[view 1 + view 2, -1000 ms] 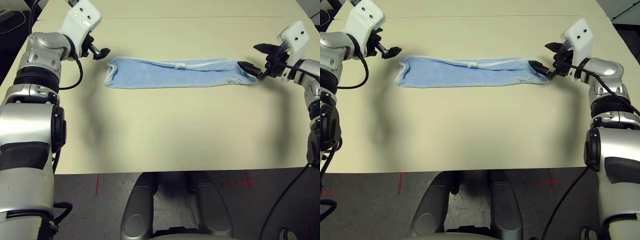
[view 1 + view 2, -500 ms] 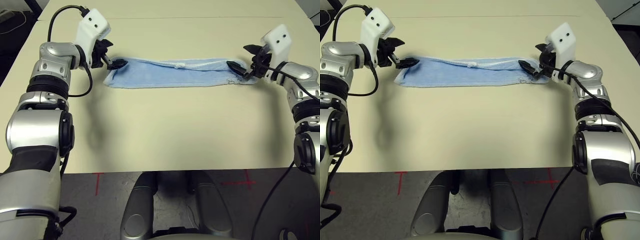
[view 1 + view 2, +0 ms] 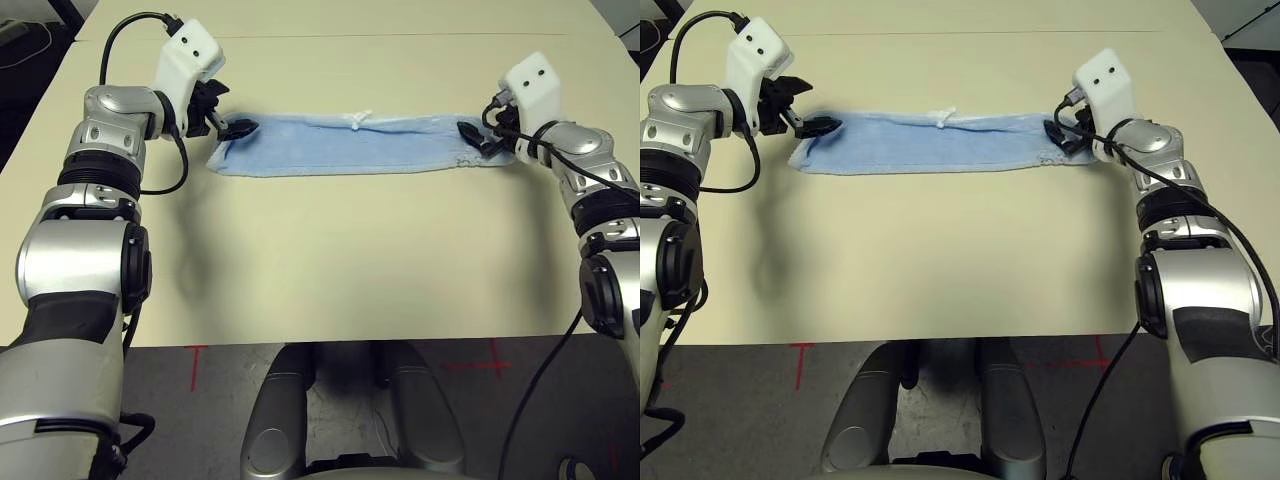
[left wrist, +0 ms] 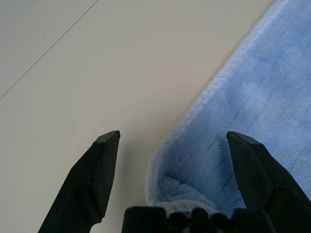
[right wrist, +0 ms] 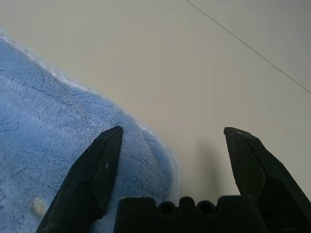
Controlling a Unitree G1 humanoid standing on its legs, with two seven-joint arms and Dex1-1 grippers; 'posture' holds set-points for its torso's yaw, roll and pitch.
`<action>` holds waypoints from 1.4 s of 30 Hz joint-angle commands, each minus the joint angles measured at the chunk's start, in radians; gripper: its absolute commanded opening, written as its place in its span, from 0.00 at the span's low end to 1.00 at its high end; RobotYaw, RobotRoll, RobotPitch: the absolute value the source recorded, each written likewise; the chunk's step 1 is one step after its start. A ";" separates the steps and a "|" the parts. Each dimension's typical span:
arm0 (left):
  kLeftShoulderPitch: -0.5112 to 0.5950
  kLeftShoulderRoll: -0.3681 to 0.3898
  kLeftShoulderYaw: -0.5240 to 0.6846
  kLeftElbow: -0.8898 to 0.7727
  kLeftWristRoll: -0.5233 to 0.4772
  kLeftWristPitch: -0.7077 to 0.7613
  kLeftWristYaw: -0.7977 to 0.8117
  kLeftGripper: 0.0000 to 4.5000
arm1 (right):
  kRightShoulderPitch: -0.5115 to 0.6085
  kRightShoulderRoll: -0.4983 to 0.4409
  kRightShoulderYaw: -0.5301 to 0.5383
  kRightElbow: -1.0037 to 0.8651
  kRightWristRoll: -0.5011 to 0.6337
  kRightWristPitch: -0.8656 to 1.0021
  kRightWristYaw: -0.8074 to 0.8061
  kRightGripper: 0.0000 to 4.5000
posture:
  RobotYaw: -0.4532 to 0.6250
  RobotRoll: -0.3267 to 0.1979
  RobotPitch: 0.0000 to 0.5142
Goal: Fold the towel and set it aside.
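Note:
The towel (image 3: pixel 345 146) lies on the table as a long, narrow light blue strip folded lengthwise, with a small white tag (image 3: pixel 358 119) on its far edge. My left gripper (image 3: pixel 232 130) is open over the strip's far left corner; in the left wrist view its fingers (image 4: pixel 99 170) straddle that corner of the towel (image 4: pixel 243 111). At the strip's right end my right gripper (image 3: pixel 478 139) is open too. In the right wrist view the towel's far right corner (image 5: pixel 63 145) lies between the fingers (image 5: pixel 245 160). Neither gripper holds anything.
The beige table (image 3: pixel 340 260) stretches wide in front of the towel and beyond it. Its front edge (image 3: pixel 350 340) runs near my body, with dark floor below. A thin seam line (image 3: pixel 400 36) crosses the far tabletop.
Both arms moved inward from outside the strip's ends; each open gripper now sits over a far corner of the towel. The towel's far edge has shifted slightly.

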 commanded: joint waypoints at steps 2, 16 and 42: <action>0.020 0.004 -0.010 -0.013 0.001 0.004 -0.010 0.99 | -0.002 0.011 -0.024 0.028 0.012 -0.001 -0.051 1.00 | 0.45 0.62 0.63; 0.124 -0.029 0.168 -0.144 -0.255 0.156 -0.186 0.99 | 0.144 -0.053 -0.272 -0.175 0.366 0.030 0.400 1.00 | 0.44 0.62 0.61; 0.404 0.015 0.074 -0.419 -0.324 0.051 -0.400 0.99 | 0.444 -0.188 -0.286 -0.398 0.499 0.320 0.690 1.00 | 0.43 0.62 0.59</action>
